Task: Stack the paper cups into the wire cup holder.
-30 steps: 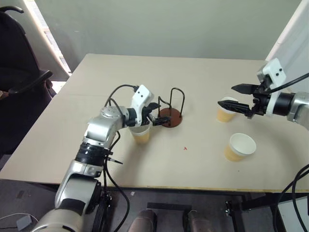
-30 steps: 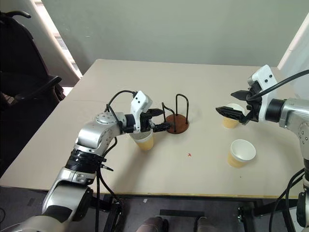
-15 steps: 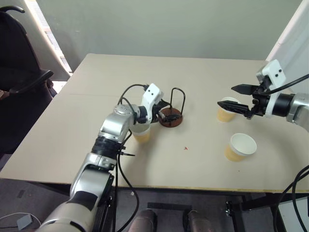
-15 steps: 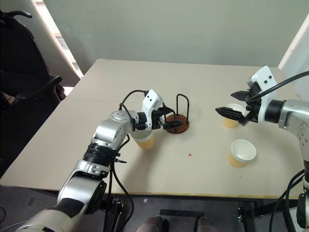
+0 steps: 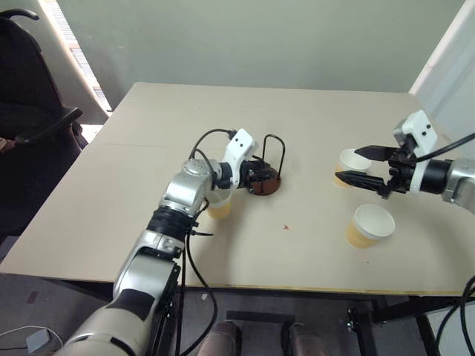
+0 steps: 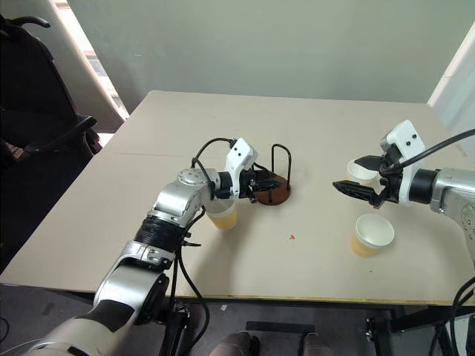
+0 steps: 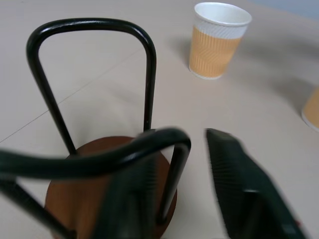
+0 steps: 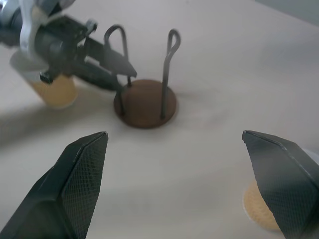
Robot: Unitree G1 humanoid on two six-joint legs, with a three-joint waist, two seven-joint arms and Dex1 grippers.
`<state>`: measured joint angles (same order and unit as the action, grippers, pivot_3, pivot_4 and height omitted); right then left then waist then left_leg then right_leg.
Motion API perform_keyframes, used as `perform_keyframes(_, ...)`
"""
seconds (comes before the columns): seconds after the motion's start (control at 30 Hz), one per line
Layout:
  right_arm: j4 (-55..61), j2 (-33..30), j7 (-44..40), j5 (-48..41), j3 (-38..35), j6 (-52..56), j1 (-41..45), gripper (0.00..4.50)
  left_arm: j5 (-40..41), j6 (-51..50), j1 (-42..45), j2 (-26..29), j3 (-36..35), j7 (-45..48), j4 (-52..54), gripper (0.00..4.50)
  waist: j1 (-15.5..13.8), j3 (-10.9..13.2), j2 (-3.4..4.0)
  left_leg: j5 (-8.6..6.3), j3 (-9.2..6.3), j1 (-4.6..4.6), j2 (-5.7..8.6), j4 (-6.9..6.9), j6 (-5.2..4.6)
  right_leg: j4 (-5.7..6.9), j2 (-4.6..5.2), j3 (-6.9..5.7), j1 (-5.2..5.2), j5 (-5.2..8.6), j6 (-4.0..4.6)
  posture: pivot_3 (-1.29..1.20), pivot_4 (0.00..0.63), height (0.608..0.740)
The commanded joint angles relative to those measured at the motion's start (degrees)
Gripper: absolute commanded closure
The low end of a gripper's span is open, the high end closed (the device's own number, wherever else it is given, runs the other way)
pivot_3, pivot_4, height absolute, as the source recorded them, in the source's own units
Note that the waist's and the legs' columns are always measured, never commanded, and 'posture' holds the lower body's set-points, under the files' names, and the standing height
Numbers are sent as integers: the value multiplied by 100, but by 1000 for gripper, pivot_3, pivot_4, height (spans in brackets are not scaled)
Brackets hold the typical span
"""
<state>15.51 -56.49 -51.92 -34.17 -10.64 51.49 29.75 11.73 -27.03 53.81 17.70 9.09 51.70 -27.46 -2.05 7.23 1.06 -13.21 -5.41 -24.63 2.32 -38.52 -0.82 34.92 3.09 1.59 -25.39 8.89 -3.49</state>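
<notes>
Since a second ago my left gripper [image 5: 260,176] has slid right, and its fingers have pinched in on the near wire loop of the wire cup holder [image 5: 264,180], mid-table. One paper cup [image 5: 217,205] stands under that forearm, just left of the holder. My right gripper [image 5: 365,167] has dropped lower, jaws spread wide around nothing, beside the far right cup [image 5: 349,166]. Nearer me on the right sits the third cup [image 5: 368,225].

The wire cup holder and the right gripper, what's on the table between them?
Bare tabletop lies between the cup holder and right gripper, seen in the right wrist view.
</notes>
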Motion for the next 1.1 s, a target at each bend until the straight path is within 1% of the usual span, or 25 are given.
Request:
perform_keyframes(0.03,92,-224,-211,-36,-275,-227,-33,0,10,205,142,177,-33,328,244,4453,0,0,0,0,1,0,0,-2,0,0,0,1,0,-1,-1,0,150,740)
perform_keyframes(0.2,78,-240,-210,-51,-290,-288,-80,0,-63,410,143,355,-36,593,149,4453,1,0,-1,2,2,0,0,-7,-5,1,-1,3,1,-3,-5,0,150,740)
perform_keyframes(0.3,122,-238,-197,-72,-316,-276,-124,0,-58,452,216,358,-84,649,81,4453,1,0,-1,1,3,-3,1,-12,-8,0,0,3,1,-4,-7,0,150,740)
perform_keyframes(0.53,313,-511,-306,-274,-613,-72,-287,0,112,247,57,335,160,1192,819,4453,-6,0,-1,-2,2,-20,2,-16,-12,-7,0,3,-4,-6,-11,0,150,740)
perform_keyframes(0.57,354,-567,-340,-313,-674,-53,-347,0,119,229,34,336,181,1239,901,4453,-8,0,-1,-3,2,-23,2,-18,-14,-9,0,3,-6,-6,-12,0,150,740)
perform_keyframes(0.67,557,-916,-630,-574,-1202,230,-820,0,250,66,43,251,243,1397,1139,4453,-35,0,-1,-6,1,-29,3,-22,-16,-13,1,2,-6,-4,-15,0,150,740)
perform_keyframes(0.8,655,-1175,-775,-585,-1742,291,-1296,0,351,-63,-41,213,466,1757,1349,4453,-42,0,-1,-11,3,-32,3,-30,-15,-12,2,3,-6,-3,-17,0,150,740)
perform_keyframes(0.93,770,-1224,-731,-650,-2057,378,-1480,0,317,17,-148,157,660,1954,1347,4453,-38,0,0,-13,5,-29,0,-44,-18,-2,2,3,-5,-3,-17,0,150,740)
perform_keyframes(1.1,962,-1185,-635,-731,-2220,478,-1634,0,268,146,-261,32,864,2111,1319,4453,-35,0,0,-9,6,-31,1,-53,-24,-2,1,5,-4,-5,-20,0,150,740)
